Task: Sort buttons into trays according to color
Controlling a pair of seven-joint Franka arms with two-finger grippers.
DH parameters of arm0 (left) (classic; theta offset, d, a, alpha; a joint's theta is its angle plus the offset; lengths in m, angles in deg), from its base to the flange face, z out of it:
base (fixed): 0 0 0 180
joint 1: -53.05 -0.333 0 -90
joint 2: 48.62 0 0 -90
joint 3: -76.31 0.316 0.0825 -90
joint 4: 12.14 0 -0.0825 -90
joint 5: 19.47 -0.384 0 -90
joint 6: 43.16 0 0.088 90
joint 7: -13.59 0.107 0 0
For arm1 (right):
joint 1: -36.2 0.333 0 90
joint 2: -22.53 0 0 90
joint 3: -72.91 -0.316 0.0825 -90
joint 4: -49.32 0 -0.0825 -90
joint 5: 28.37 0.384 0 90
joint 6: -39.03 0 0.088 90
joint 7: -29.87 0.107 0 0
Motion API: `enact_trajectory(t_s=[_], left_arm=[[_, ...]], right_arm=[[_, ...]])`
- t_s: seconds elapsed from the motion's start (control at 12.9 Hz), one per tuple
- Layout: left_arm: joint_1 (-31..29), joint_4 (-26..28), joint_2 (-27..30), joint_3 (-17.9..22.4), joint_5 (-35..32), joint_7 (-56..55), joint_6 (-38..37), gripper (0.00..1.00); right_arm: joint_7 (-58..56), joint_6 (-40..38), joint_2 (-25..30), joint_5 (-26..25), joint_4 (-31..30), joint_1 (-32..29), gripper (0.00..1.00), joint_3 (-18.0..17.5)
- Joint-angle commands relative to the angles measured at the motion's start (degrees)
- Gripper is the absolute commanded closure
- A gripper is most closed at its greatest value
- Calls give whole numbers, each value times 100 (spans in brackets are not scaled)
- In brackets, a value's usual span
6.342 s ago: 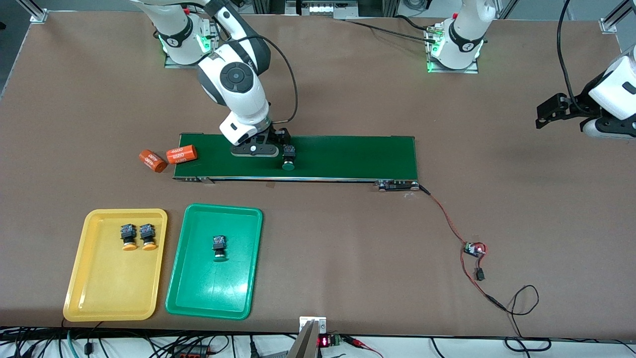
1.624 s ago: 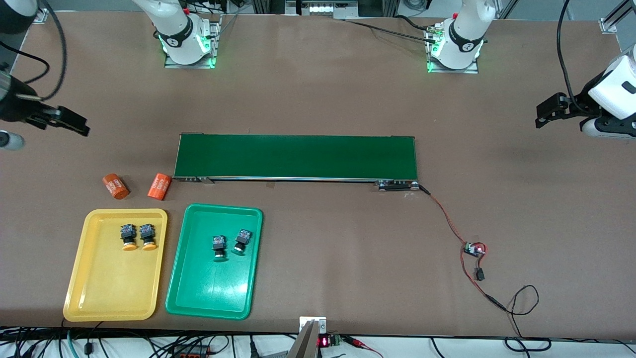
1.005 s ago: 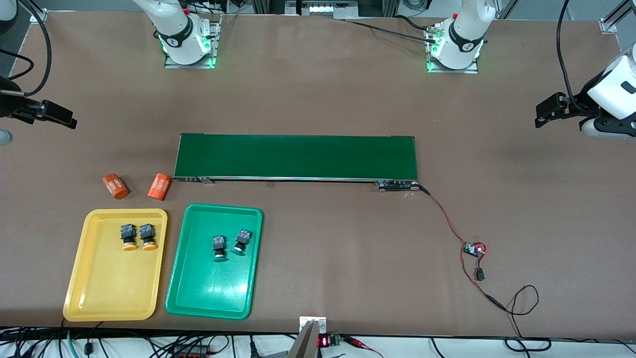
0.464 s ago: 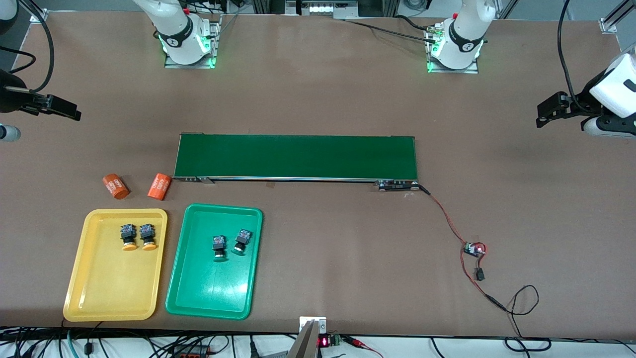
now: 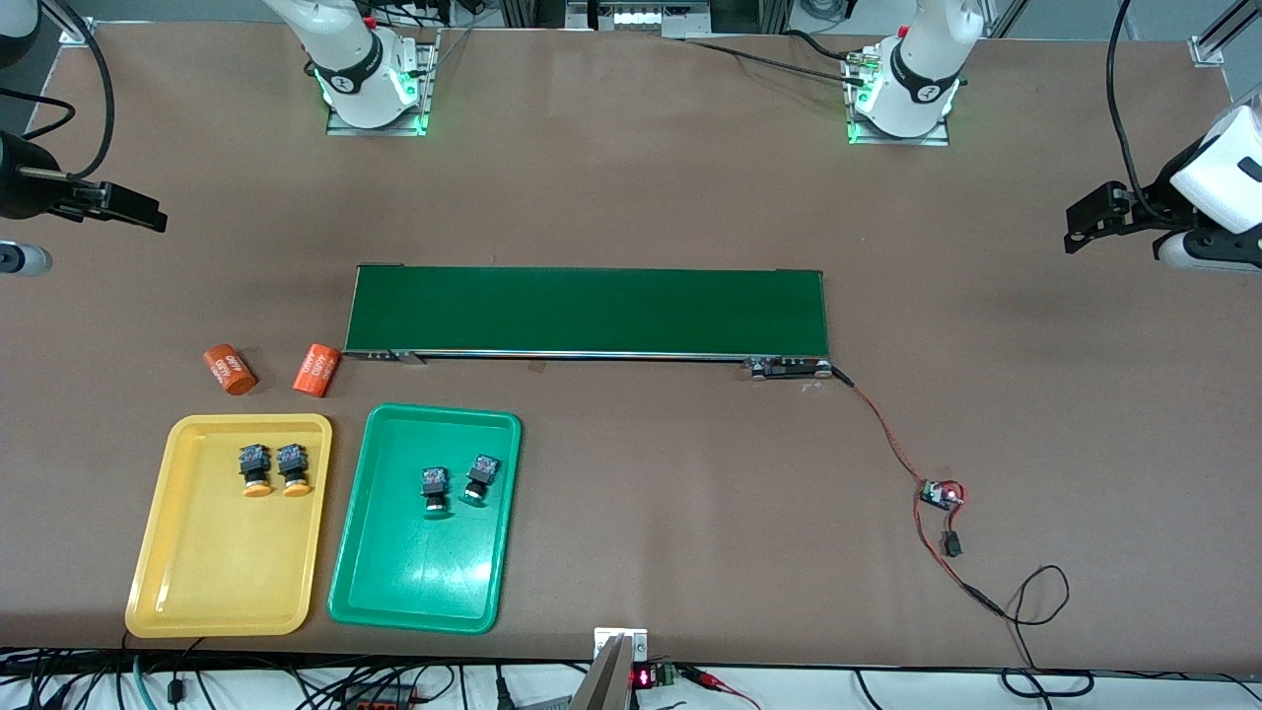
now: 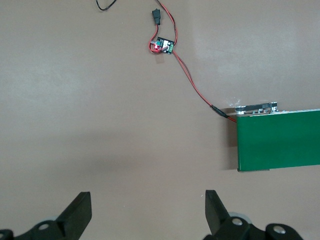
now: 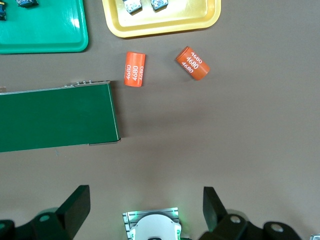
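The yellow tray [image 5: 227, 592] holds two yellow-orange buttons [image 5: 255, 469] [image 5: 293, 469] side by side. Beside it, the green tray [image 5: 424, 582] holds two green buttons [image 5: 435, 490] [image 5: 478, 477]. My right gripper [image 5: 148, 215] hangs open and holds nothing, over the table edge at the right arm's end. Its wrist view [image 7: 146, 207] shows the rims of the yellow tray [image 7: 165, 22] and the green tray [image 7: 45, 35]. My left gripper [image 5: 1080, 229] waits open over the left arm's end, with bare table between its fingers [image 6: 147, 210].
A long dark-green belt [image 5: 587, 311] lies across the middle. Two orange cylinders printed 4680 [image 5: 229, 369] [image 5: 316, 370] lie between the belt's end and the yellow tray. A small circuit board [image 5: 940, 495] with red and black wires trails from the belt's other end.
The green button that lay on the belt under my right gripper now lies in the green tray. The right arm has drawn back to the table's end. The orange cylinders have shifted nearer the trays.
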Motion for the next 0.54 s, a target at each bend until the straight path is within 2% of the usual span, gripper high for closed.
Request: enact_trajectory(t_s=[0.0,0.46], left_arm=[[26,-178,-65,3,-124,153,-175,0],[17,-169,-65,3,-124,162,-184,0]], right_arm=[[113,76,12,95,53,-16,0,-12],[122,226,-23,156,36,-25,0,-12]])
